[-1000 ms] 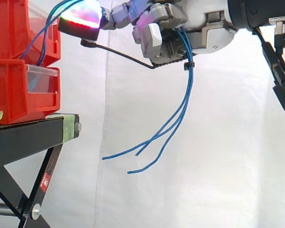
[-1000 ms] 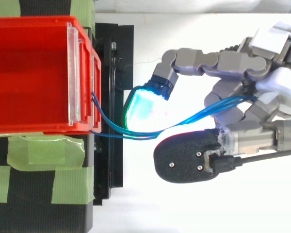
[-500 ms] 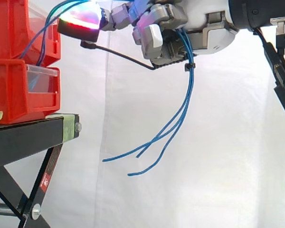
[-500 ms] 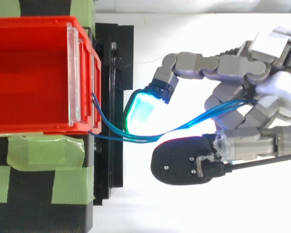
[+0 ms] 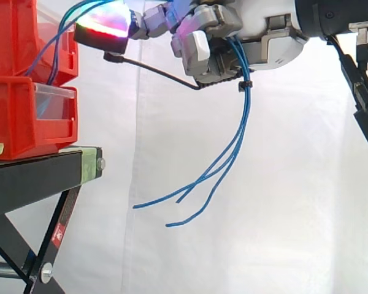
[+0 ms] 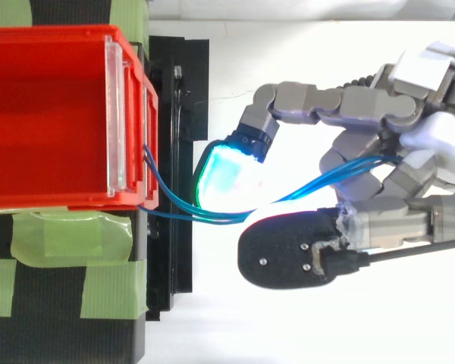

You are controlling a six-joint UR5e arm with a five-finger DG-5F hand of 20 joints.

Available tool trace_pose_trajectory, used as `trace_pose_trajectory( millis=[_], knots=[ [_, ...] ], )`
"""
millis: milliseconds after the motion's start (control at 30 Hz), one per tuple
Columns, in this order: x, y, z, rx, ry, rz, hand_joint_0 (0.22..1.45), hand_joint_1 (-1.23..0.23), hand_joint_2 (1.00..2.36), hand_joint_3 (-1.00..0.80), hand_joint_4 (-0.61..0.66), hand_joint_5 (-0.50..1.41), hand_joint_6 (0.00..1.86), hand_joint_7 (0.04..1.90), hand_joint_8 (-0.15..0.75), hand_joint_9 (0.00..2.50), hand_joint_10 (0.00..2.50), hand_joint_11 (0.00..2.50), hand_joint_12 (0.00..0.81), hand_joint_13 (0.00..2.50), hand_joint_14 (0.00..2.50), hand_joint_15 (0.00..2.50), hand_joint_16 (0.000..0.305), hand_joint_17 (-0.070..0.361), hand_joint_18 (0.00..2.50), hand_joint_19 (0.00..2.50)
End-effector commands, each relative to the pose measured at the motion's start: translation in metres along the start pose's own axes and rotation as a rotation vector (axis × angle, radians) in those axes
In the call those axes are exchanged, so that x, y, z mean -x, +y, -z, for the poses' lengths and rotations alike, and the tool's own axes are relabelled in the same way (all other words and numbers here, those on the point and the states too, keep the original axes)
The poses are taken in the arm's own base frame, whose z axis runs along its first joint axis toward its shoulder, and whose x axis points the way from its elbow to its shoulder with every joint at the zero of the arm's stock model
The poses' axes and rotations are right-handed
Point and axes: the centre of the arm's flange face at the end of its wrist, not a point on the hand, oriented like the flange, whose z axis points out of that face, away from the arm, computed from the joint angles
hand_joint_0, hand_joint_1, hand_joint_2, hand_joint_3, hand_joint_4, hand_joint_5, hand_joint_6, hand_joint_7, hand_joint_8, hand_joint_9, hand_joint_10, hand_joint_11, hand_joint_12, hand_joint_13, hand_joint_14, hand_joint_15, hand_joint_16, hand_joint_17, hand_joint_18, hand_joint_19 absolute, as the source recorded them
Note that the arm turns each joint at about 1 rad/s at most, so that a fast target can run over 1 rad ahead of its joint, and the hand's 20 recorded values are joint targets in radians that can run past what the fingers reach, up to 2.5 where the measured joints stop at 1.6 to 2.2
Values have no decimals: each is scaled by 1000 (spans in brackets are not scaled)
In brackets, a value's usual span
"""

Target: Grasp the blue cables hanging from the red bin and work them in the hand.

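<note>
Black stand (image 5: 30, 177) at left, with green tape (image 6: 68, 235) on its top. Two red bins are stacked on it: the upper red bin (image 6: 53, 114) open-topped, the lower bin (image 5: 24, 119) under it.

Hand (image 5: 257, 37) is high up, right of the bins and not touching them. Fingers (image 6: 318, 98) are curled and closed round the blue cables (image 5: 233, 147).

The cables come up out of the lower bin's open front and arch across the gap, passing just beside a green-glowing pad (image 6: 224, 174). They then run through the hand. Below the palm their loose ends hang free, well apart from the stand.
</note>
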Motion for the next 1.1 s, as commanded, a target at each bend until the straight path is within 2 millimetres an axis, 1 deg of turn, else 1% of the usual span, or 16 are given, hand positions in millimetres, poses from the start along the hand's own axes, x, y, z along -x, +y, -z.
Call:
trace_pose_trajectory(
  millis=[0,133,233,300,367,400,467,533,567,633,667,700,800,867,1000,1067],
  knots=[
    [0,0,0,0,0,0,1026,-660,1023,116,335,350,28,1353,535,1779,2500,2500,712,2021,2500,1972,237,178,2500,648],
    [0,0,0,-1,0,1,1051,-644,1002,422,348,362,50,1333,535,1779,2500,2500,712,2021,2500,1972,237,178,2500,648],
    [0,0,0,-1,0,1,1000,-629,1132,364,354,364,60,1332,535,1779,2500,2500,712,2021,2500,1972,237,178,2500,648],
    [0,0,0,-2,0,2,976,-678,1007,233,367,355,50,1334,535,1779,2500,2500,712,2021,2500,1972,237,178,2500,648],
    [0,0,0,-1,0,1,948,-670,1016,71,353,350,31,1351,535,1779,2500,2500,712,2021,2500,1972,237,178,2500,648],
    [0,0,0,-1,0,1,964,-666,1021,59,340,349,15,1361,535,1779,2500,2500,712,2021,2500,1972,237,178,2500,648],
    [0,0,0,-1,0,1,1044,-655,1017,303,320,353,18,1351,535,1779,2500,2500,712,2021,2500,1972,237,178,2500,648],
    [0,0,0,0,0,0,1082,-652,1000,438,327,363,21,1344,535,1779,2500,2500,712,2021,2500,1972,237,178,2500,648],
    [0,0,0,-1,0,1,1039,-626,1143,420,322,371,20,1349,535,1779,2500,2500,712,2021,2500,1972,237,178,2500,648],
    [0,0,0,-1,0,1,1016,-613,1217,375,322,372,24,1347,535,1779,2500,2500,712,2021,2500,1972,237,178,2500,648],
    [0,-1,0,-2,0,2,996,-622,1211,348,329,372,23,1343,535,1779,2500,2500,712,2021,2500,1972,237,178,2500,648],
    [0,-1,0,-3,0,3,1017,-671,1002,334,340,370,15,1347,535,1779,2500,2500,712,2021,2500,1972,237,178,2500,648],
    [0,0,0,-1,0,1,890,-661,1024,-290,304,329,2,1359,535,1779,2500,2500,712,2021,2500,1972,237,178,2500,648],
    [0,-1,0,-2,0,2,884,-662,1018,-554,306,327,2,1357,535,1779,2500,2500,712,2021,2500,1972,237,178,2500,648],
    [0,-1,0,-3,0,3,898,-676,1013,-716,320,349,0,1383,535,1779,2500,2500,712,2021,2500,1972,237,178,2500,648],
    [0,-1,0,-3,0,3,902,-684,1011,-754,324,354,94,1369,535,1779,2500,2500,712,2021,2500,1972,237,178,2500,648]
  ],
)
